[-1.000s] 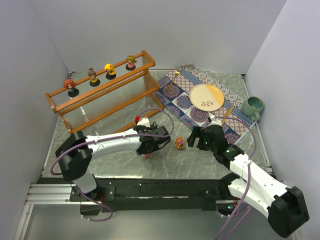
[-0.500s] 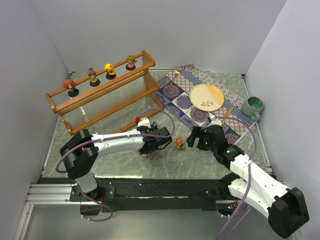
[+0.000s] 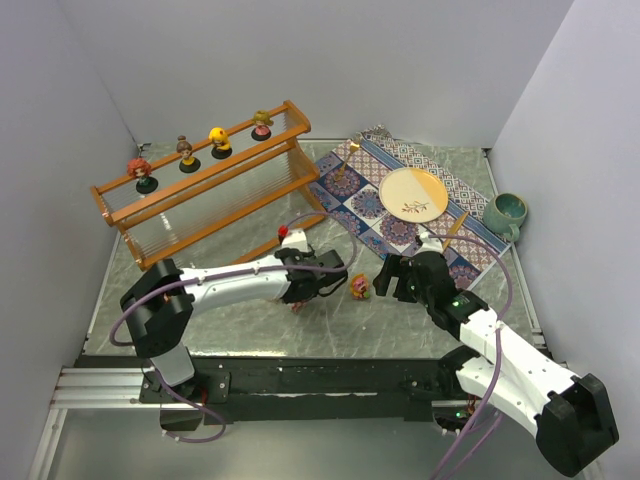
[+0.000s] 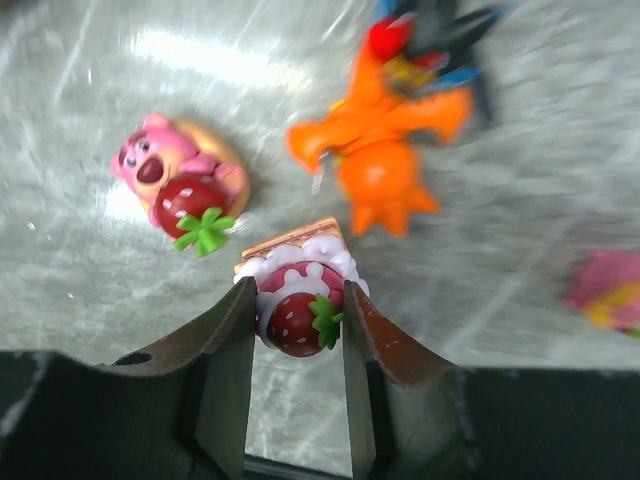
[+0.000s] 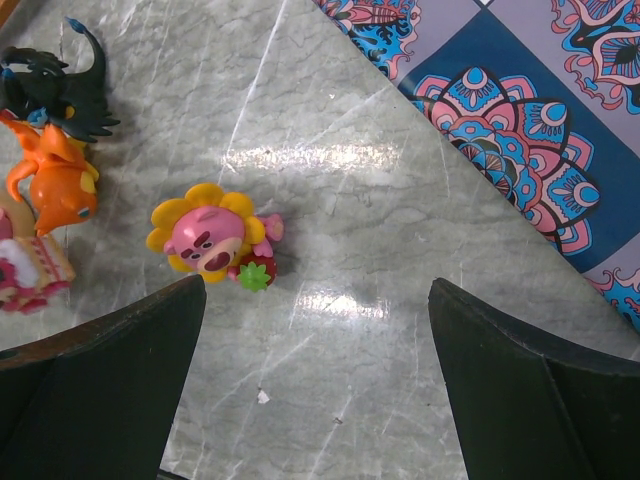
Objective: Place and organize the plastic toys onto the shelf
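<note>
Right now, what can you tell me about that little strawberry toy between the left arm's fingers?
The strawberry cake toy is a glossy plastic piece: a red strawberry with white seeds and a green leaf, ringed by a white cream frill, with tan layered cake behind. The left end effector has a dark finger against each side of it. Whether it is lifted is unclear.

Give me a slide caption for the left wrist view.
Left hand pinching a strawberry cake toy; pink bear toy and orange figurine lie beyond.

Matt black fingers (image 4: 228,380) of my left gripper (image 4: 298,298) clasp a glossy plastic strawberry toy (image 4: 297,322), the marbled tabletop (image 4: 90,290) smooth and reflective.
</note>
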Controlling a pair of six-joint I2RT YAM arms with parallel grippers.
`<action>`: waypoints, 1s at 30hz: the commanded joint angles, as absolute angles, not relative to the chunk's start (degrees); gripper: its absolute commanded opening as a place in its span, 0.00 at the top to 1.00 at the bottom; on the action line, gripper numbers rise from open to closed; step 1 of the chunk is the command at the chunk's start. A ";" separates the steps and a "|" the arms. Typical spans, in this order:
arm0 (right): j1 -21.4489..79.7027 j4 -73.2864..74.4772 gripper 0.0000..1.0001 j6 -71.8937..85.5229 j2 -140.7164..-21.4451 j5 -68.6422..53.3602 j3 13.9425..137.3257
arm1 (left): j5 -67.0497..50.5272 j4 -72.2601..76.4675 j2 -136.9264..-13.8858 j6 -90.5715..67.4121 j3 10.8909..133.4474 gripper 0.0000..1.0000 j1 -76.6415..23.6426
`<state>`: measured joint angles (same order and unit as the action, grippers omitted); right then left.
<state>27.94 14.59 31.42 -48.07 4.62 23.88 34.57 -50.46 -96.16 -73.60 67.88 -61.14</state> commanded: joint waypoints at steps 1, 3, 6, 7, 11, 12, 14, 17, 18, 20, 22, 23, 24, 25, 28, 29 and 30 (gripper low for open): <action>27.69 13.53 0.00 30.76 -47.99 5.27 24.87 | 39.98 -54.66 -93.25 -68.47 77.33 0.95 -61.61; 27.69 13.88 0.00 30.50 -48.16 5.62 25.14 | 41.30 -56.34 -93.60 -65.76 81.88 0.94 -61.35; 27.69 14.24 0.00 29.97 -48.51 6.24 25.84 | 42.10 -56.78 -94.83 -61.11 87.95 0.94 -59.68; 27.69 14.41 0.00 29.71 -48.52 6.41 26.27 | 41.75 -56.69 -95.53 -59.78 89.20 0.93 -58.98; 27.69 15.99 0.00 28.74 -48.25 7.82 27.25 | 41.31 -54.85 -96.68 -52.93 95.87 0.92 -54.59; 27.69 16.17 0.00 28.57 -47.99 8.26 27.42 | 41.31 -53.28 -96.94 -51.87 96.67 0.91 -53.88; 27.60 16.52 0.00 28.13 -47.55 8.52 27.77 | 41.40 -51.60 -97.47 -48.36 98.86 0.90 -51.96; 27.77 16.61 0.00 28.04 -46.67 8.18 28.04 | 40.61 -49.05 -98.70 -45.36 101.24 0.88 -48.27; 27.69 16.70 0.00 28.04 -46.23 8.09 28.04 | 40.08 -48.52 -99.40 -44.74 101.77 0.88 -47.47; 27.69 16.96 0.00 27.95 -45.62 8.00 28.21 | 40.60 -46.50 -99.93 -42.47 103.09 0.87 -45.36; 27.69 17.31 0.00 27.69 -45.18 8.17 28.30 | 40.87 -45.27 -100.72 -41.05 103.88 0.87 -44.04; 27.60 17.75 0.00 27.69 -44.74 8.61 28.30 | 40.96 -43.78 -100.90 -39.65 104.32 0.87 -42.82; 27.68 17.93 0.00 27.60 -44.48 8.79 28.21 | 40.87 -43.16 -101.42 -39.12 104.41 0.86 -42.19; 27.77 18.02 0.00 27.60 -44.21 9.05 28.04 | 40.87 -42.55 -101.69 -38.50 104.59 0.86 -41.67; 27.60 18.72 0.00 27.60 -43.16 9.58 27.95 | 40.35 -39.82 -102.74 -36.13 104.94 0.85 -39.64; 27.68 19.07 0.00 27.60 -42.72 9.93 27.95 | 40.25 -39.38 -103.09 -35.25 105.20 0.85 -38.86; 27.69 19.25 0.00 27.60 -42.45 10.11 27.95 | 40.08 -37.90 -103.70 -34.64 105.29 0.84 -38.50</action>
<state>27.86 18.61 28.40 -44.21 7.94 25.52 39.38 -44.42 -102.96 -39.62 102.24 -39.99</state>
